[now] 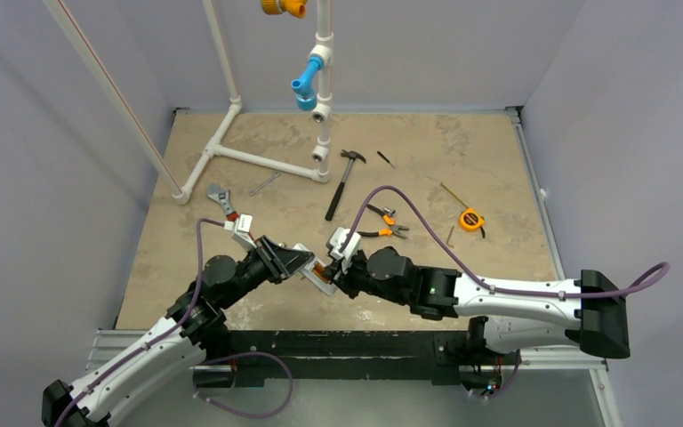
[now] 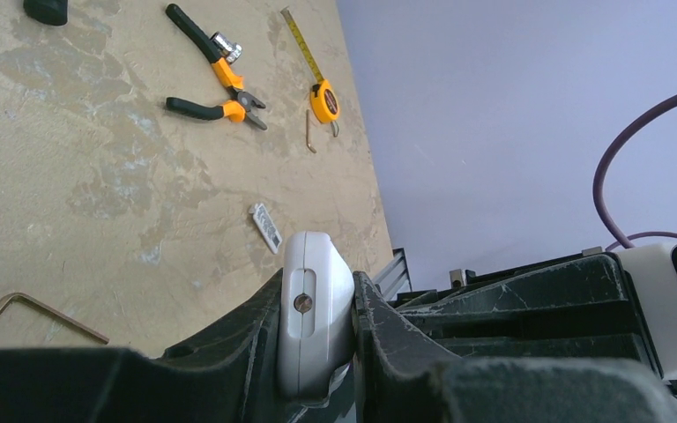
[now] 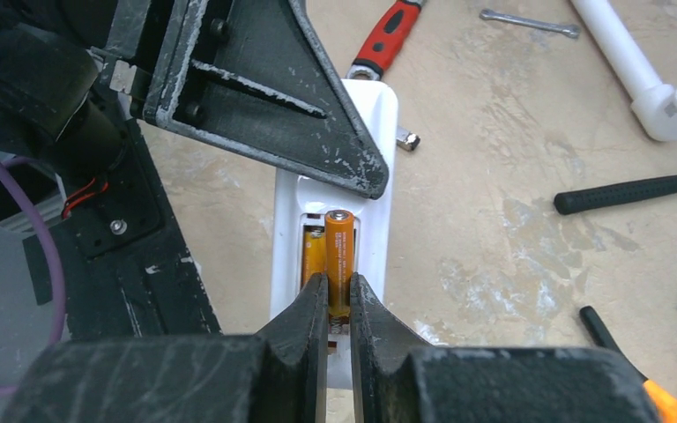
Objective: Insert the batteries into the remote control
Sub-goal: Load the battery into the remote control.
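Clamping one orange-wrapped cylindrical battery (image 3: 338,256), the right end effector (image 3: 338,291) holds it over the back recess of the single slim white plastic remote control (image 3: 372,247), where a second orange battery (image 3: 314,256) lies seated. The left end effector (image 2: 317,304) is clamped on the remote's sides, above the near half of the tan bench (image 1: 462,160). Bare surface lies beyond, then one pair of orange-handled pliers (image 1: 382,222) and one black-handled hammer (image 1: 338,191).

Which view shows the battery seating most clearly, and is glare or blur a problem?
Right wrist: battery and remote control sharp, evenly lit, no glare. Left wrist: only the remote's end, no battery in view. Top external: even light, but the battery is tiny.
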